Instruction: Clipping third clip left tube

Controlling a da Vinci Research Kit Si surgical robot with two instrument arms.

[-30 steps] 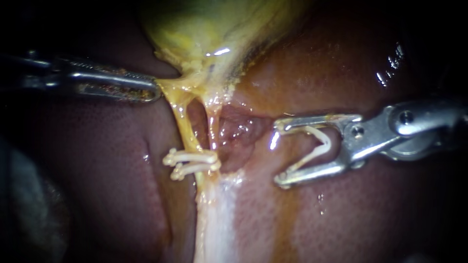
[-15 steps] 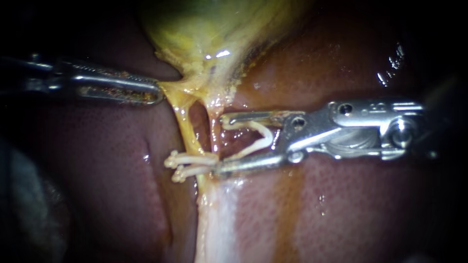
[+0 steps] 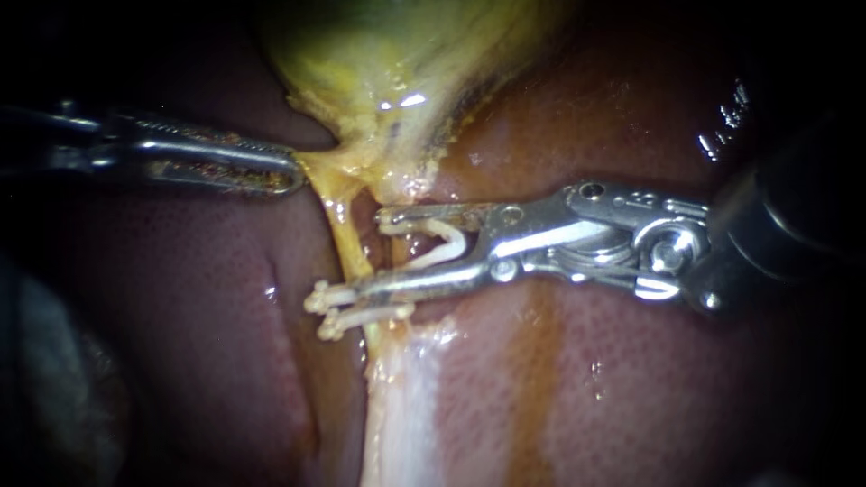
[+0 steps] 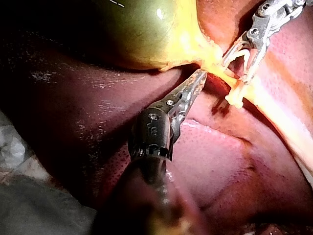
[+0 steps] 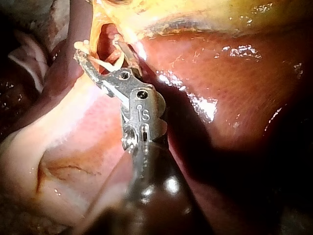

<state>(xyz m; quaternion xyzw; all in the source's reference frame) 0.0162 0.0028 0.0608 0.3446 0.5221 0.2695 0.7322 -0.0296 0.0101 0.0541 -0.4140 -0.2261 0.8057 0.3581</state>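
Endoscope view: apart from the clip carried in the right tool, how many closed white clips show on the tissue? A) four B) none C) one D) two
D: two closed clips lie side by side just below the right tool, whose jaws carry a third, unclosed clip.

Your left instrument [image 4: 199,76]: its jaws lay together, and you had the yellow tissue [image 4: 209,68] pinched at their tips.
Gallbladder [image 4: 142,29]: green and glossy, it sat ahead of your left jaws and ran into that yellow tissue.
Your right instrument [image 4: 240,64]: just beyond your left one, its jaws stood apart with a white clip [image 4: 240,55] held between them.
Clip ends [image 4: 234,99]: pale, they sat just beside the right jaws' tips.
Liver [image 4: 230,161]: it lay under both instruments.
Cloth [image 4: 29,205]: grey, beside your left shaft.
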